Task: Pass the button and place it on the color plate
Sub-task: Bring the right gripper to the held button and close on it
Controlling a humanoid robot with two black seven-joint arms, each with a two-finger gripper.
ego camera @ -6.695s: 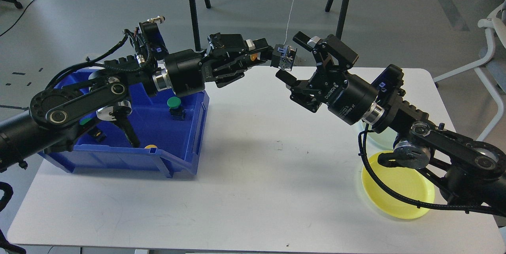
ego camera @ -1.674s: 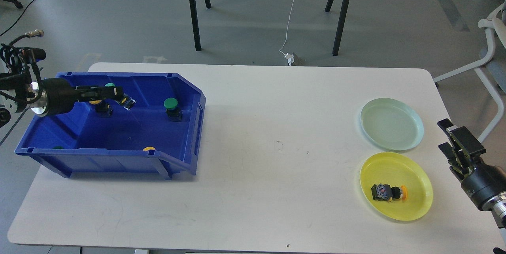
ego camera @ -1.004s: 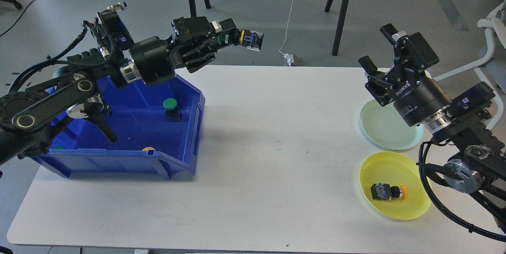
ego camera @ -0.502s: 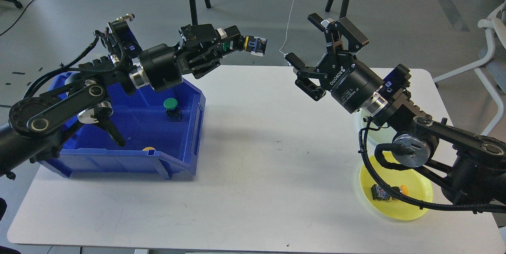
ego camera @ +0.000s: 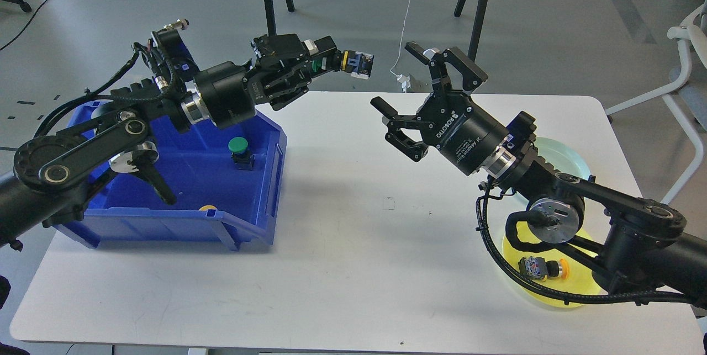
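My left gripper (ego camera: 326, 60) is shut on a green-capped button (ego camera: 356, 63) and holds it in the air over the table's back edge, its blue and black body pointing right. My right gripper (ego camera: 397, 76) is open, its two fingers spread wide, just right of and below that button, not touching it. A yellow-capped button (ego camera: 538, 268) lies on its side in the yellow plate (ego camera: 569, 297) at the front right. The pale green plate (ego camera: 571, 156) behind it is mostly hidden by my right arm.
A blue bin (ego camera: 165, 217) stands at the left, holding a green-capped button (ego camera: 241, 151) and a yellow-capped one (ego camera: 209, 207) at its front wall. Tripod legs (ego camera: 270, 7) stand on the floor behind the table. A white chair (ego camera: 687, 73) is at the far right.
My right arm has swung left and a little lower, bringing its open gripper close to the button held by my left gripper. The left gripper has barely moved.
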